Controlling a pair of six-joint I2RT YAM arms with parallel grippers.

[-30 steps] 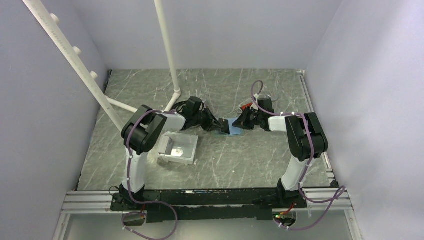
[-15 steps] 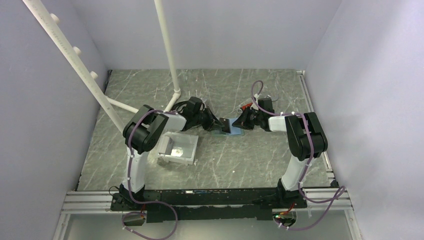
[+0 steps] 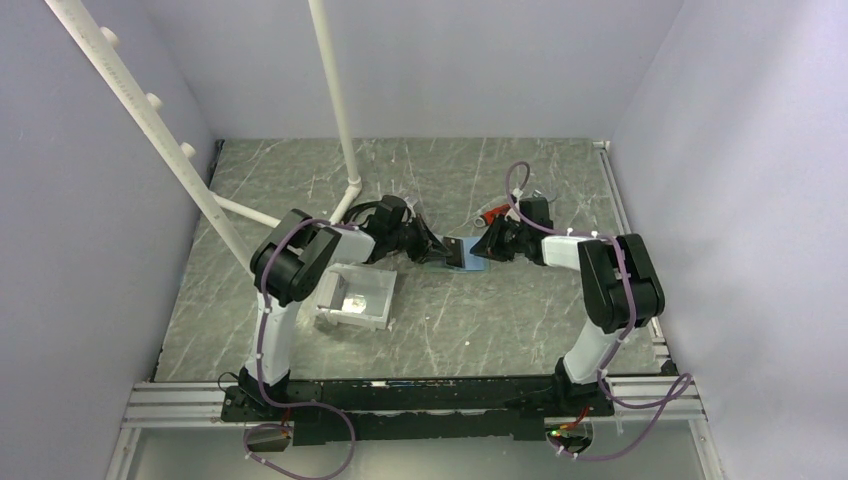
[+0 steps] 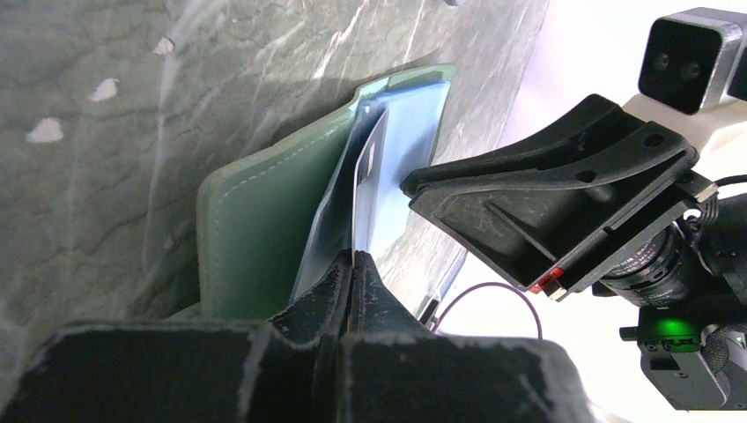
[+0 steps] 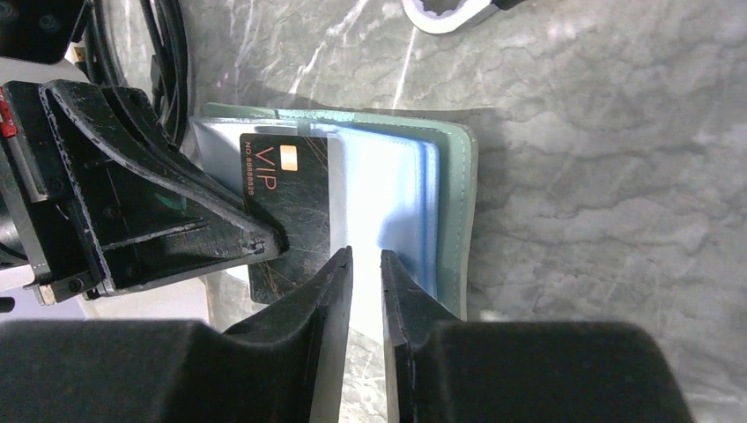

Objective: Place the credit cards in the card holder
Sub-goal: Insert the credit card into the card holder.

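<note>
**Dark card at the pocket mouth, not yet seated**

At the left, the white tray (image 3: 330,312) sits on the worktop (image 5: 599,176), apart from the action. The left jaws are clamped on one end of a dark card (image 5: 291,203), whose free end overlaps the light-blue pockets (image 5: 392,194) of the open card holder (image 5: 458,203), which lies mid-worktop between the arms. The right jaws stand nearly together at the pocket edge; I cannot tell whether they pinch a leaf. The likely failure is the card's corner missing the slot and sliding over or between the wrong leaves. A hard push could also buckle the film or shove the holder rightward.
</note>
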